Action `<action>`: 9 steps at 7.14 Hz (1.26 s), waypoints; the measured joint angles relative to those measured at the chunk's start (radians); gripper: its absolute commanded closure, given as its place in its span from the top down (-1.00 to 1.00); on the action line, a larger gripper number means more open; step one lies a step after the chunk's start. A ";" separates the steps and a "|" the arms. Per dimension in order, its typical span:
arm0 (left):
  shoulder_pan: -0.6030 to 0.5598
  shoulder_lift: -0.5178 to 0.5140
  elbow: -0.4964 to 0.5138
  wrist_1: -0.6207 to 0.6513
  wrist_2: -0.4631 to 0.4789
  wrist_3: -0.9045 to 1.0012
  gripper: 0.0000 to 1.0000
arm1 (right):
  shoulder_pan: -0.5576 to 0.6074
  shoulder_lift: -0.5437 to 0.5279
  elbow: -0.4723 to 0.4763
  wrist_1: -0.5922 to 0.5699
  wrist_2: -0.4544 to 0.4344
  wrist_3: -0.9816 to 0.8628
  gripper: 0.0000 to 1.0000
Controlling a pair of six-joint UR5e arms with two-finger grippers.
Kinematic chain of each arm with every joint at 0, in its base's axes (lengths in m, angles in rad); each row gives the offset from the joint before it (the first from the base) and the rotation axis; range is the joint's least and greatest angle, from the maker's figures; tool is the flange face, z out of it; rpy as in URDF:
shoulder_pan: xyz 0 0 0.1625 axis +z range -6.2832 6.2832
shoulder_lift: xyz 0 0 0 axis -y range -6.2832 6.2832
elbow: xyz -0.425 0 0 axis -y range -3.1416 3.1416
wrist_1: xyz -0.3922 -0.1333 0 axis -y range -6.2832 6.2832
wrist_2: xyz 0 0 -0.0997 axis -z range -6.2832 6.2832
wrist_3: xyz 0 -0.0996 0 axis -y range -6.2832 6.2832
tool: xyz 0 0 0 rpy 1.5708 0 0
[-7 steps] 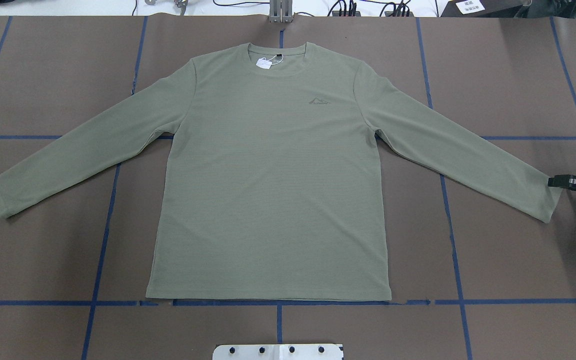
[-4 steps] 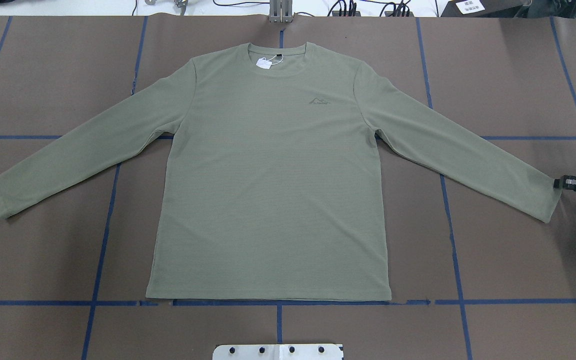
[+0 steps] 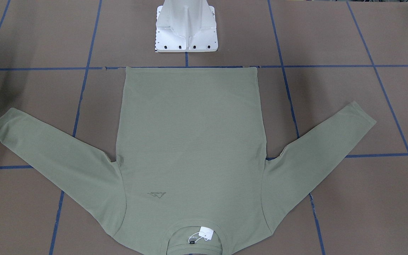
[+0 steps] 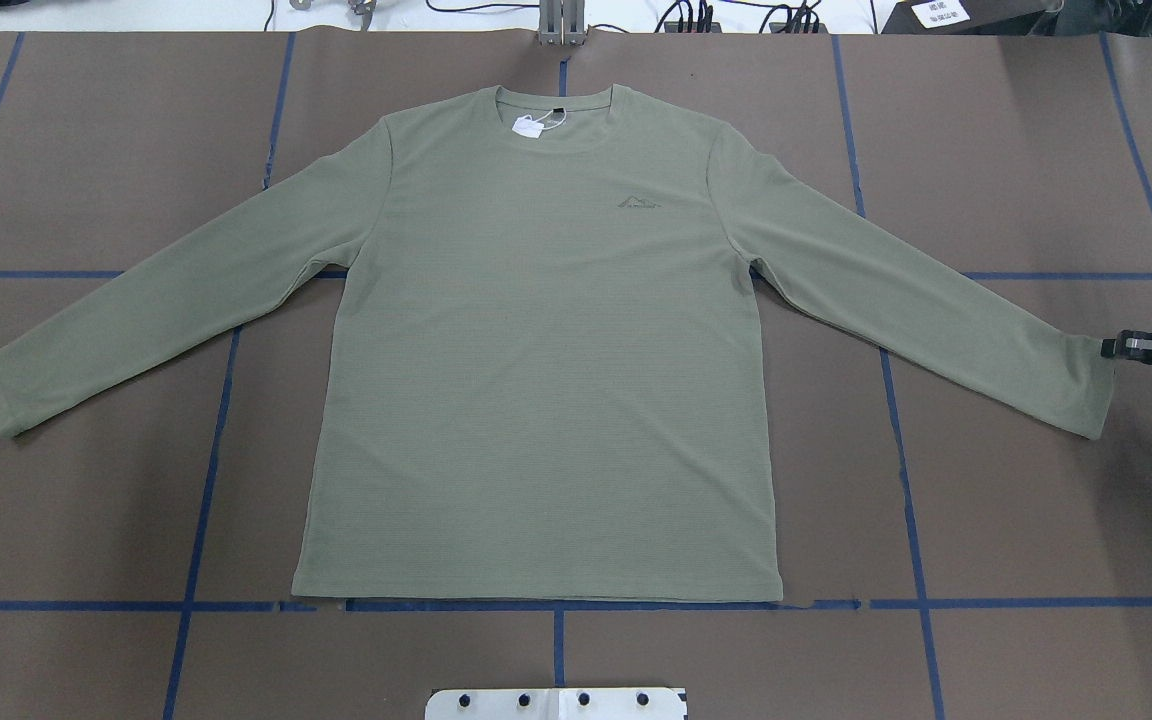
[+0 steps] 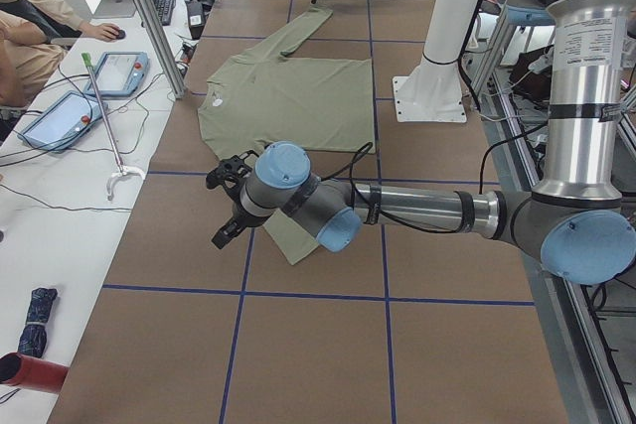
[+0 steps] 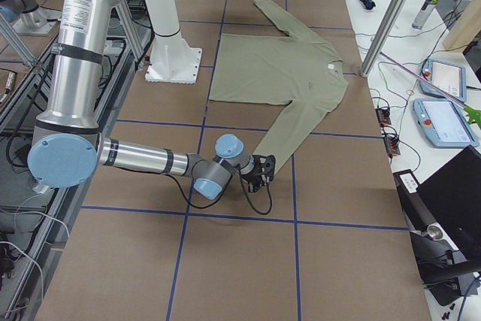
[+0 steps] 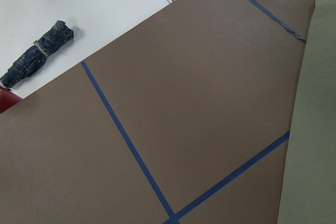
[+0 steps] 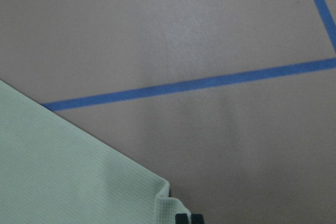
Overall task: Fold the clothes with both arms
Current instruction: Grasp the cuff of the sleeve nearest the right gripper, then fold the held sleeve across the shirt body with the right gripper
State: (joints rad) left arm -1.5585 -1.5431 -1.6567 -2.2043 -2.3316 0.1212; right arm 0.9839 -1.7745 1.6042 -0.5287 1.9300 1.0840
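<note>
Now, right fingers (image 4: 1136, 347) pinching shirt (image 4: 536, 380) cuff; nudged farther from robot

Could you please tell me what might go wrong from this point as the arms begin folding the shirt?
The right end effector meets only the very corner of the sage-green long-sleeved knit shirt's cuff, which is puckering; so thin a bite may slip on lifting. The left end effector is off the other sleeve, so a one-sided pull could drag the flat shirt askew.

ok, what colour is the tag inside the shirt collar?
White tag, set against the sage-green shirt. It shows best in the overhead exterior view.
</note>
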 measured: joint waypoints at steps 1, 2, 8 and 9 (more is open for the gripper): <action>0.000 0.000 0.000 0.000 0.000 0.000 1.00 | 0.014 0.001 0.130 -0.159 0.004 0.001 -1.00; 0.000 0.000 0.000 0.000 0.000 0.000 1.00 | 0.020 0.014 0.278 -0.356 -0.002 0.001 -1.00; 0.000 0.001 0.008 0.001 0.000 0.000 1.00 | -0.132 0.874 0.354 -1.413 -0.250 0.243 -1.00; 0.000 0.001 0.012 0.001 0.000 0.000 1.00 | -0.192 1.021 0.218 -1.431 -0.336 0.320 -1.00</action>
State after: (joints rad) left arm -1.5585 -1.5418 -1.6451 -2.2028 -2.3318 0.1212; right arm 0.7921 -0.7534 1.8219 -1.9601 1.5944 1.4041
